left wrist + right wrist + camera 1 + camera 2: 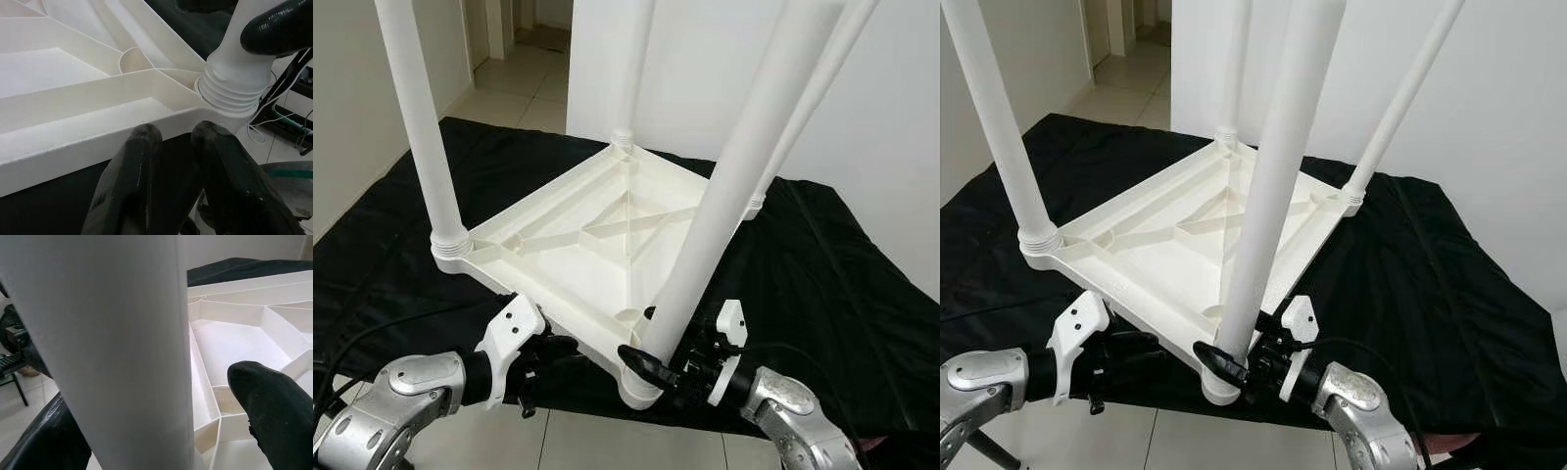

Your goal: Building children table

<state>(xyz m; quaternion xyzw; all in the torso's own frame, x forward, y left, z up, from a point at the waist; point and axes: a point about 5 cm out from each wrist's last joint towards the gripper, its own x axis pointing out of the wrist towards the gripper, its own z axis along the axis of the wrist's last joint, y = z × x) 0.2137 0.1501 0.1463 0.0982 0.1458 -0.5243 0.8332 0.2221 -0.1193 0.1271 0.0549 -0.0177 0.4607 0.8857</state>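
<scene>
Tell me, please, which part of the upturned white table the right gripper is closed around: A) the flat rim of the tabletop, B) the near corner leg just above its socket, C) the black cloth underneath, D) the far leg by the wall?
B: the right gripper has its black fingers on either side of the near corner leg just above its socket, while the left gripper sits at the tabletop edge.

Head views downward; wrist views close on table leg [122,347].
</scene>
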